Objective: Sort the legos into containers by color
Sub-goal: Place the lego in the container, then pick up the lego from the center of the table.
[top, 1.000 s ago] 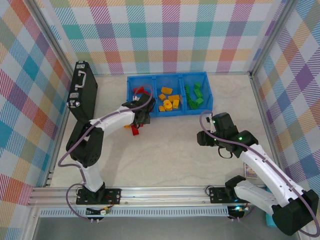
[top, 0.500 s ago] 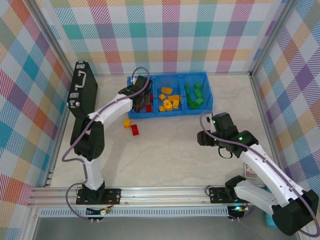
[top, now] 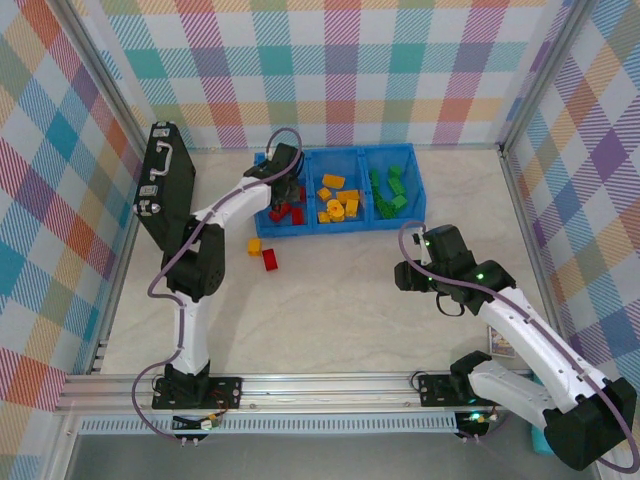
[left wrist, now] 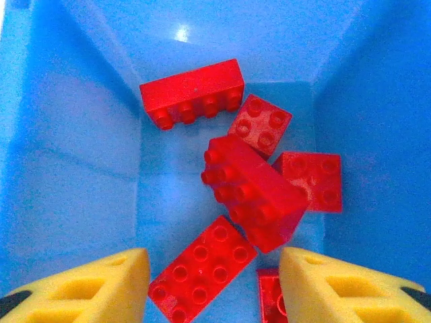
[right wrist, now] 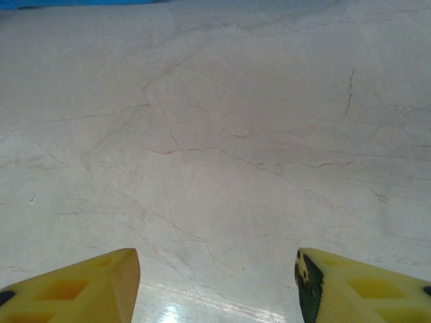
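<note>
1. Right gripper (right wrist: 215, 264): is hovering low over the bare table (right wrist: 222, 134), toward its near right. The jaws are standing apart with nothing between them.
2. Red lego (top: 270, 260): is lying loose on the table, just short of the bin's left end.
3. Yellow lego (top: 255, 246): is lying just beside the red lego, on its far left side. From above I cannot tell whether the two are touching.
4. Bin (top: 340, 229): blue, is sitting across the far middle of the table.
5. Left compartment (left wrist: 81, 168): is holding the red legos (left wrist: 252, 192), five in full sight and a sixth cut off by the picture's edge, one resting tilted on others.
6. Left gripper (left wrist: 213, 259): is hanging over that compartment, jaws parted and empty.
7. Middle compartment (top: 350, 165): is holding the yellow legos (top: 338, 200).
8. Right compartment (top: 408, 162): is holding the green legos (top: 390, 190).
9. Case (top: 165, 185): black, is standing at the far left, apart from the bin.
</note>
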Controlling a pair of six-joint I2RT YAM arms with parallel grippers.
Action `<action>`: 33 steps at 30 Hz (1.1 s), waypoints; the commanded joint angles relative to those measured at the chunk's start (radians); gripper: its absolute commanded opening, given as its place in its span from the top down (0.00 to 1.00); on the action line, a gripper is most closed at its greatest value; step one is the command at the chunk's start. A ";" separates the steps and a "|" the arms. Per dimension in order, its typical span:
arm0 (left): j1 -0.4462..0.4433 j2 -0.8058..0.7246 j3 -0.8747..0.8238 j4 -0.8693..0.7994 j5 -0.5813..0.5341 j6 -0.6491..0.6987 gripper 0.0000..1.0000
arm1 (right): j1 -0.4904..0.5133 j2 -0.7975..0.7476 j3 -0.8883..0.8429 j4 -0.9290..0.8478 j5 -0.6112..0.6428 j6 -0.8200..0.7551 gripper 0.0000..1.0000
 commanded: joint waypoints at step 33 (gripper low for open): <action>-0.146 -0.368 -0.649 -0.043 0.006 -0.337 0.38 | -0.005 0.054 0.026 0.077 -0.053 -0.002 0.37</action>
